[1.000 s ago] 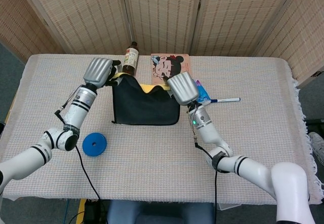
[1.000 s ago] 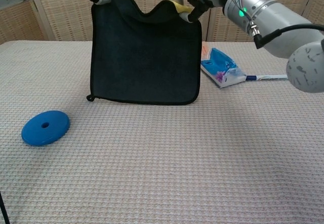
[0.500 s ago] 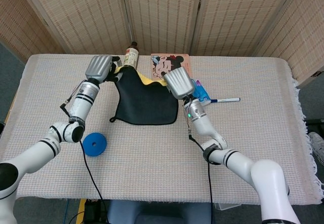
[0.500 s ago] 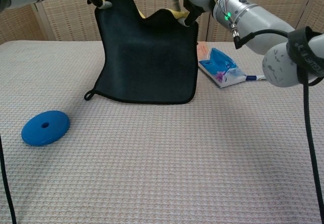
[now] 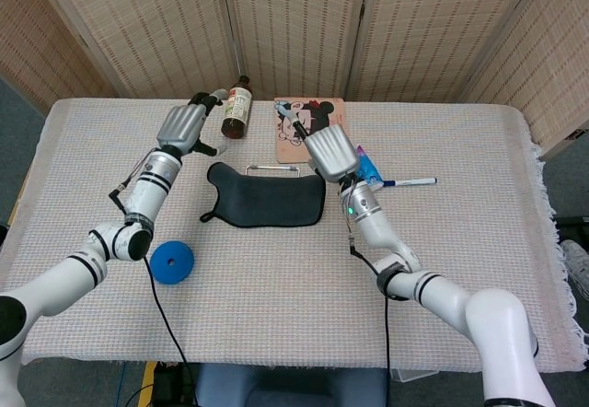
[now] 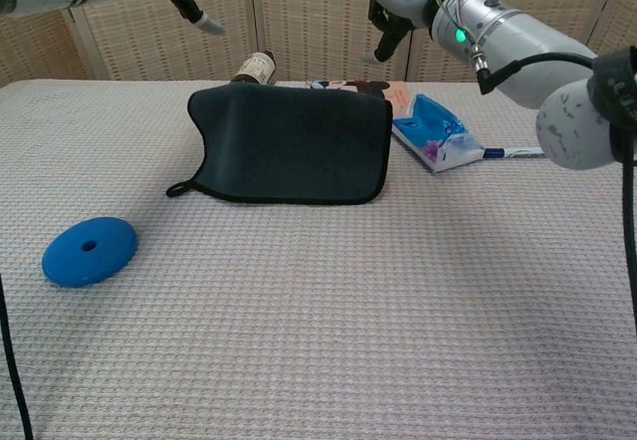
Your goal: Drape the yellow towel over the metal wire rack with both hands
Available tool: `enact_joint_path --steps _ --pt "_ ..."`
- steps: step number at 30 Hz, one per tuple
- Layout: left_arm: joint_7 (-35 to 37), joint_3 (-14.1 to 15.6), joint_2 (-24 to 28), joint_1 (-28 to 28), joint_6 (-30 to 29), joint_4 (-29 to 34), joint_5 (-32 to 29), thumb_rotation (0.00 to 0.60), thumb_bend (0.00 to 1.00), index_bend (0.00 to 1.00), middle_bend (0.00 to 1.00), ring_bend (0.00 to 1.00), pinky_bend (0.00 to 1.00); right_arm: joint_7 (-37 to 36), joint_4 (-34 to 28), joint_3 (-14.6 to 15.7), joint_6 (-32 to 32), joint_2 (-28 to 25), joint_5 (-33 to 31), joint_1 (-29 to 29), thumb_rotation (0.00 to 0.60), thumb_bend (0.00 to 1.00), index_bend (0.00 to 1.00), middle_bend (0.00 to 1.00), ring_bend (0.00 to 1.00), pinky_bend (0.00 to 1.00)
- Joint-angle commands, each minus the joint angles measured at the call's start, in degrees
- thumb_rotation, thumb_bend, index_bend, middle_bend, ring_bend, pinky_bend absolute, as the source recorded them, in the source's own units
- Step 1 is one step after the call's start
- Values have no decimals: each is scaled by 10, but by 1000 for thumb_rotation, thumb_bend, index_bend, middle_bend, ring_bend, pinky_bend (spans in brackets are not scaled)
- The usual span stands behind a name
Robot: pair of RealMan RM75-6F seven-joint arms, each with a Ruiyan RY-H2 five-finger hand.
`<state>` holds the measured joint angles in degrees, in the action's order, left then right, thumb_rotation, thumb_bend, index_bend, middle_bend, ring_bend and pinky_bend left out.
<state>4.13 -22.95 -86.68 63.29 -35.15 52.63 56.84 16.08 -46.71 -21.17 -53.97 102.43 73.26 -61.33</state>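
While your left robot hand [image 5: 188, 123] and right robot hand [image 5: 329, 152] hover above the towel [image 6: 294, 141] with fingers spread and holding nothing, the towel lies dark side up, draped over the wire rack [image 5: 274, 166] on the worktop [image 6: 328, 330], between the two hands.

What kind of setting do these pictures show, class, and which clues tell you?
Probably a robot test area, not a home: a table under a woven cloth, folding screens behind it, and unrelated props laid out, such as a blue disc and bottle.
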Motion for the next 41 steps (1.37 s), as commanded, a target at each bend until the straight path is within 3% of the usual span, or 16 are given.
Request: enact_joint_path --steps 1,4,7,11,20,24,31,36,41 --pt "16 6 22 -31 -37 41 16 600 249 90 220 109 420 0 -66 18 -17 -48 6 33 600 235 0 840 890 1000" --pt "9 15 48 -58 -55 84 11 600 249 98 220 110 420 8 -141 33 -8 -100 -3 62 600 238 0 750 798 985" --pt "-2 27 80 -90 -76 142 3 600 249 116 221 111 420 19 -217 47 -17 -154 -4 92 600 251 27 670 690 894" --pt "-26 51 121 -140 -124 218 0 600 249 144 220 113 420 17 -322 67 -31 -224 -12 138 600 293 147 620 608 810" --pt "-92 132 181 -280 -303 363 56 600 249 181 220 120 420 35 -473 150 -116 -358 31 256 600 305 189 410 350 503" --pt "-105 157 184 -331 -372 389 82 600 249 185 221 120 419 19 -491 173 -166 -377 52 303 600 306 189 335 271 431" --pt "-140 197 180 -410 -486 405 148 600 249 198 221 120 398 -5 -485 204 -264 -392 87 389 600 307 166 288 223 398" --pt "-150 221 182 -457 -528 429 174 600 248 215 221 120 378 -27 -475 219 -301 -387 76 444 600 307 161 288 223 398" --pt "-176 232 175 -486 -555 443 193 600 249 229 221 122 372 -59 -460 214 -313 -370 53 476 600 325 161 288 223 398"
